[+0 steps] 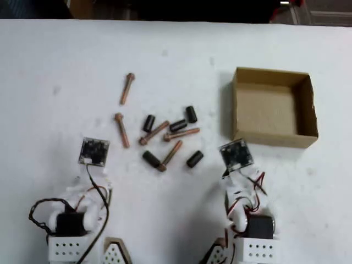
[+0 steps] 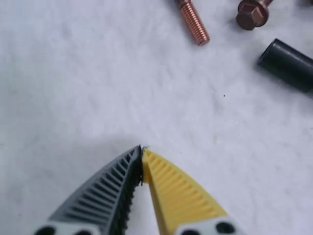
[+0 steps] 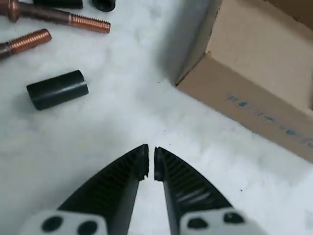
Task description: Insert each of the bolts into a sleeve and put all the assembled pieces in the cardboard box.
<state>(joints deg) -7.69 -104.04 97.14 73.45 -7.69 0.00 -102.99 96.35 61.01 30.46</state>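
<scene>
Five copper-coloured bolts (image 1: 122, 130) and five black sleeves (image 1: 149, 123) are lying loose and separate mid-worktop (image 1: 55, 66), with the open cardboard box (image 1: 272, 140) sitting to their right. The left tool (image 2: 142, 152) is hovering with its tips pressed together, gripping nothing. Beyond it a threaded bolt end (image 2: 193, 22), a bolt head (image 2: 252, 13) and one sleeve are being cut off at the edge. The right tool (image 3: 150, 159) is showing only a sliver of gap, holding nothing, near the box's partly visible corner.
</scene>
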